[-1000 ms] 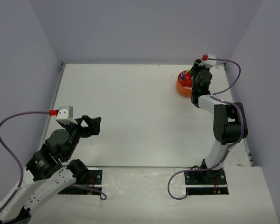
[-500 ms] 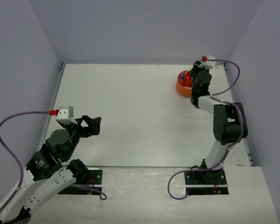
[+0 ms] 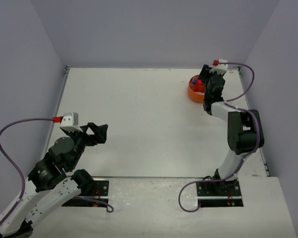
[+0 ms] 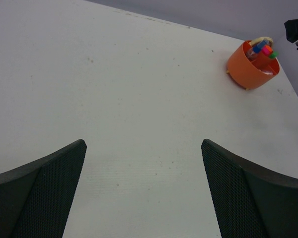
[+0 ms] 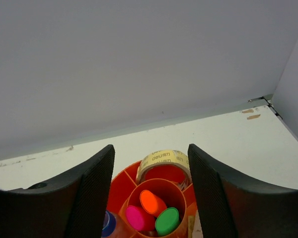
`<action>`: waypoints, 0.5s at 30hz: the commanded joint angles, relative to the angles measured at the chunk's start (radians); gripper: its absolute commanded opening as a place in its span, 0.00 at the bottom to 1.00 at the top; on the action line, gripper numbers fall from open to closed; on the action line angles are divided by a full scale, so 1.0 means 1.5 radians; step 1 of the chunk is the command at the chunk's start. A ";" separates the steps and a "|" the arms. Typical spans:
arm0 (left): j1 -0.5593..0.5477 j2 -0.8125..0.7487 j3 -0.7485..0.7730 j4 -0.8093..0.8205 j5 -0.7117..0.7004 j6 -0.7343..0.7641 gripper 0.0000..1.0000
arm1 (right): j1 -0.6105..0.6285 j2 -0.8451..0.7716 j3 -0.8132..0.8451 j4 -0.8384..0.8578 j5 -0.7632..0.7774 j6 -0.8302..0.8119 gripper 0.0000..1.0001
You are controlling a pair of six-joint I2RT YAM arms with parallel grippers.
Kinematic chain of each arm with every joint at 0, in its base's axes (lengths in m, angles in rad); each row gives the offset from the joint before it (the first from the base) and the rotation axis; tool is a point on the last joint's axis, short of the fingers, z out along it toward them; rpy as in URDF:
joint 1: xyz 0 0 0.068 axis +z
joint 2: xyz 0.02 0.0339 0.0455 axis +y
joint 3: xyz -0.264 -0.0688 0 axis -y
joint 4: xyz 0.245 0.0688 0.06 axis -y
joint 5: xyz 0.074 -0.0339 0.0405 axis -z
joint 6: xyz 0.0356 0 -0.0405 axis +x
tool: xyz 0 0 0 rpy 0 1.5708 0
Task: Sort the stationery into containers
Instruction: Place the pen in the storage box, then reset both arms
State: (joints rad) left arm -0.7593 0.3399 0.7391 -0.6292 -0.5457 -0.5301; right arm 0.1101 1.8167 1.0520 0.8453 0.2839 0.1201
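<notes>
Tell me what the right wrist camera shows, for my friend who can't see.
A round bright orange plastic tub sits at the bottom, framed by the black fingers of the open right gripper. Its middle cup holds three highlighters with orange, pink and green caps, and a tan printed band stands in the compartment behind.

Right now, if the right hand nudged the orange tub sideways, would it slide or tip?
Probably slide: the orange tub looks broad for its height on a smooth table. It seems plastic, so likely light and easily shifted. The highlighters standing upright in its centre cup might rattle or lean.
</notes>
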 commanded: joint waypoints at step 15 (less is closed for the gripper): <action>0.054 0.065 0.010 0.006 -0.041 -0.001 1.00 | 0.216 -0.730 -0.074 -0.762 0.120 0.080 0.99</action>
State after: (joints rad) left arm -0.6953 0.4064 0.7391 -0.6300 -0.5735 -0.5320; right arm 0.3823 0.8801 0.9283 0.1262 0.3654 0.1454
